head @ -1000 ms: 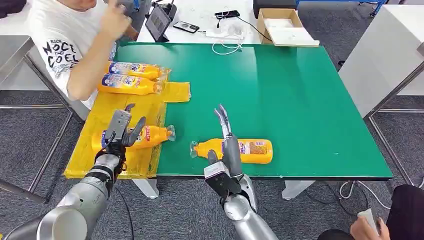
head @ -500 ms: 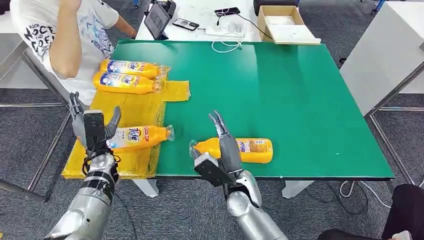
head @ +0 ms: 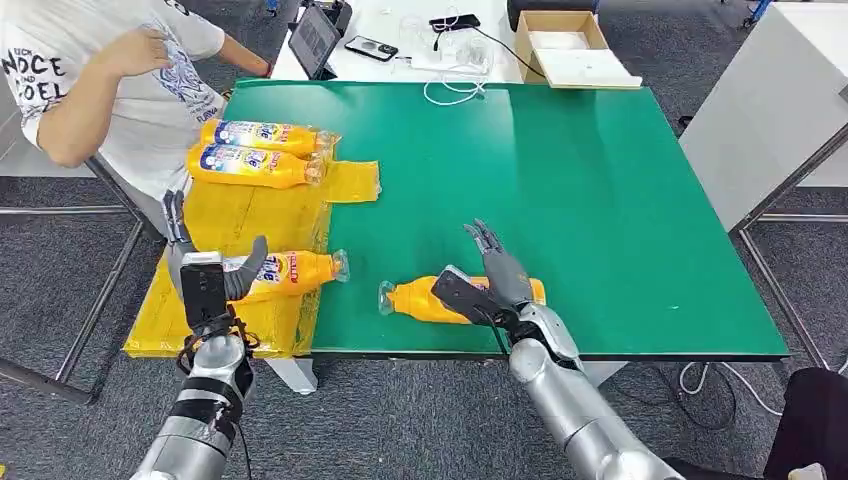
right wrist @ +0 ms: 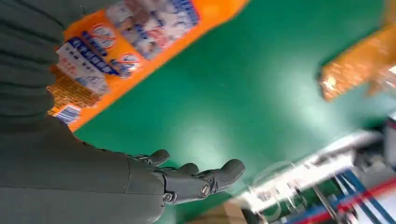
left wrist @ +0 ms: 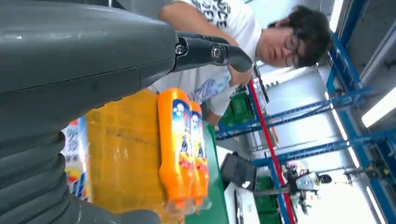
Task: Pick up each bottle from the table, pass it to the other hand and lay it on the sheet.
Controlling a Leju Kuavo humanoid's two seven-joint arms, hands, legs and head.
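Three orange bottles lie on the yellow sheet (head: 262,215) at the table's left: two side by side at the back (head: 262,137) (head: 252,166) and one near the front (head: 290,272). My left hand (head: 205,280) is open, fingers spread, well higher than that front bottle and not holding it. In the left wrist view the left hand (left wrist: 74,70) looks past the two back bottles (left wrist: 180,144). A fourth bottle (head: 418,298) lies on the green table (head: 600,200) near the front edge. My right hand (head: 492,280) hovers open over its label end (right wrist: 135,37); its fingers (right wrist: 201,179) are stretched above the table.
A person in a white T-shirt (head: 120,90) stands at the far left beside the sheet. Behind the table stand a tablet (head: 318,40), a phone (head: 372,52), cables and a cardboard box (head: 565,45). A white table (head: 770,110) is at the right.
My left hand has drawn back from the front bottle on the sheet, which stays there. My right hand has moved right, over the table bottle's body. The person's arm has shifted.
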